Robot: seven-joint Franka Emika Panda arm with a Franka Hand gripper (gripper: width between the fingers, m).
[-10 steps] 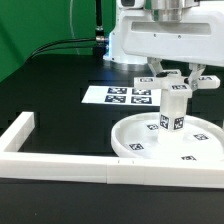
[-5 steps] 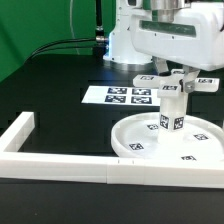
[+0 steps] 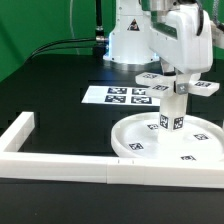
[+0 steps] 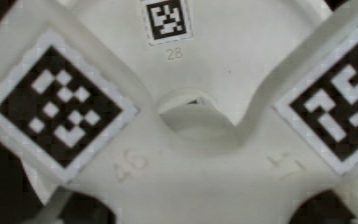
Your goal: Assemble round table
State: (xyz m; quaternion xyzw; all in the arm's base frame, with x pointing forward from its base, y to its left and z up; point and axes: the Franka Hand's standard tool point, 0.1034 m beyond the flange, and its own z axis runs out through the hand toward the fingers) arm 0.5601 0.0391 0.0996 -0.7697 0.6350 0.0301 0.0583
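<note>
The large round disc (image 3: pixel 140 140) lies on the black table at the exterior view's right. The short cylinder leg (image 3: pixel 172 112) stands upright on the disc's middle. The cross-shaped piece (image 3: pixel 158 88) sits on top of the leg, its tagged arms spread out. My gripper (image 3: pixel 180 76) comes down from above and is shut on the cross-shaped piece's middle. In the wrist view the cross-shaped piece (image 4: pixel 202 125) fills the picture, with tagged arms on both sides. My fingertips show there at the bottom left and bottom right corners.
The marker board (image 3: pixel 122 96) lies flat behind the disc. The long white square-bar frame (image 3: pixel 60 162) runs along the table's front and turns back at the exterior view's left. The robot base stands at the back.
My wrist has turned above the leg, and the cross-shaped piece's arms have swung round with it. The disc and leg have stayed in place.
</note>
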